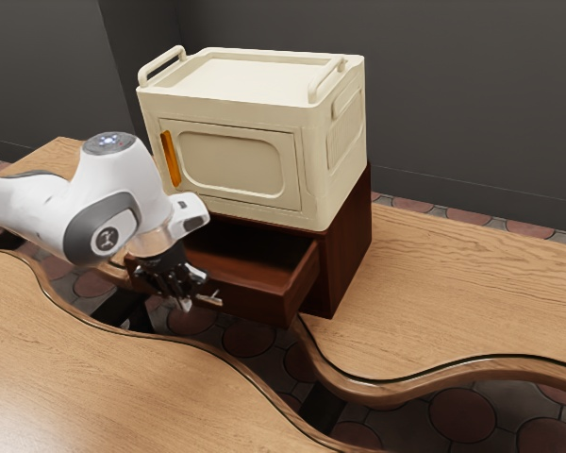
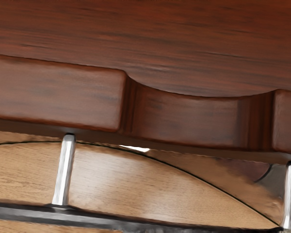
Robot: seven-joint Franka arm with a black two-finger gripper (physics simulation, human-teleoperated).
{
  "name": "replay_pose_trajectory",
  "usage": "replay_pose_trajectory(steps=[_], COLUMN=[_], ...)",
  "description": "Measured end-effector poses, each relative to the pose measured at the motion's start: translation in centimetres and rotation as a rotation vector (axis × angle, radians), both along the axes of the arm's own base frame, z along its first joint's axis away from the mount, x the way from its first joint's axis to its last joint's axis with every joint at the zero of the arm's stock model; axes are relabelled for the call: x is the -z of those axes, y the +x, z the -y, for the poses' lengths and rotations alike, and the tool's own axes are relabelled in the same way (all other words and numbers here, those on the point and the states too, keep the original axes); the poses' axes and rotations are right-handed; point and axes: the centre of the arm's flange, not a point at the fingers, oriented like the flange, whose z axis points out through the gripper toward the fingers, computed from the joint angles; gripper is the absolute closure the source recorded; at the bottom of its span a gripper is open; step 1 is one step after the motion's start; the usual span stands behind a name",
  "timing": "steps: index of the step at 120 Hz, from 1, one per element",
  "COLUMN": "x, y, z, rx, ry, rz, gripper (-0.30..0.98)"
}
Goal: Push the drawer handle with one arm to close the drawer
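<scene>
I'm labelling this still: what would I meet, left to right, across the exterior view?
The arm's round logo cap, the gripper, the outer side of the red-brown cabinet, the strip of floor tiles behind the table. Left out for overlap: the drawer and the cream box.

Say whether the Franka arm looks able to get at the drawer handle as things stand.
Probably yes: the arm reaches down by the open drawer, its end close to the handle, and nothing seems to block the way.
</scene>
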Motion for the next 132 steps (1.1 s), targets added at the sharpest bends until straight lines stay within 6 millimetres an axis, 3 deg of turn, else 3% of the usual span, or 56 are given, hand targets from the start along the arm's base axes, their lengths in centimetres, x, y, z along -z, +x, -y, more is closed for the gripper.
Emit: replay_pose_trajectory(steps=[56,109,132], x=[-0.8,-0.8,-0.8], y=[4.8,9.7,11.7], z=[-0.4,1.0,-0.3], rx=[0.048,0.146,0.142], ry=[0.046,0.075,0.087], rz=[0.032,0.058,0.070], gripper=[0.78,0.79,0.79])
